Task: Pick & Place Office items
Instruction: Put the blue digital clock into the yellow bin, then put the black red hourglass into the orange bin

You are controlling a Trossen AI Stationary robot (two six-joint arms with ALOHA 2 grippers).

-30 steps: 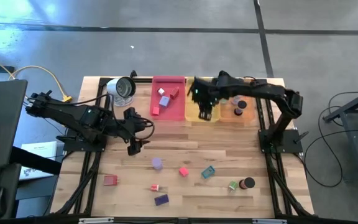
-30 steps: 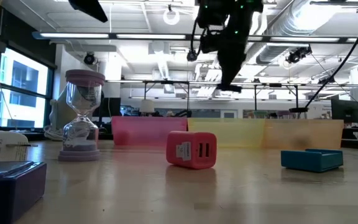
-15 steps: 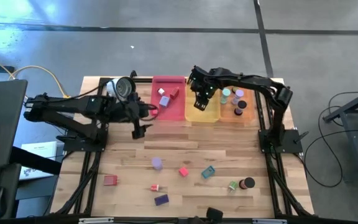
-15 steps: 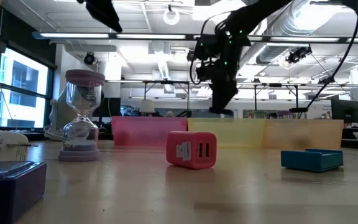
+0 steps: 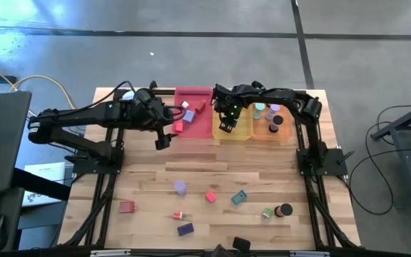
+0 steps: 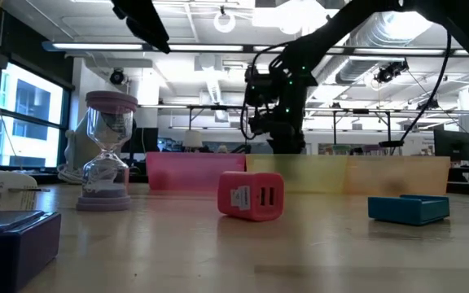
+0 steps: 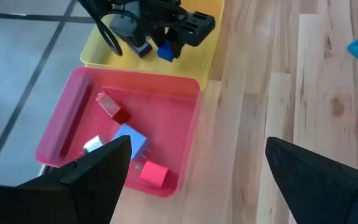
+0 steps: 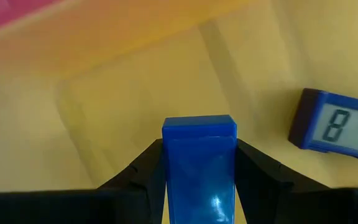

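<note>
Over the yellow tray point(image 5: 242, 133), the right gripper point(image 5: 226, 123) is pinching a blue block point(image 8: 199, 163) between its two dark fingers point(image 8: 255, 177), the block sticking out past the fingertips just above the tray floor. Beside it in the same tray a small blue piece with a grey display point(image 8: 335, 127) is lying, showing the digit "8". The left gripper point(image 5: 160, 140) is hanging with fingers spread beside the pink tray point(image 7: 182, 146), which is holding red, pink and blue blocks.
</note>
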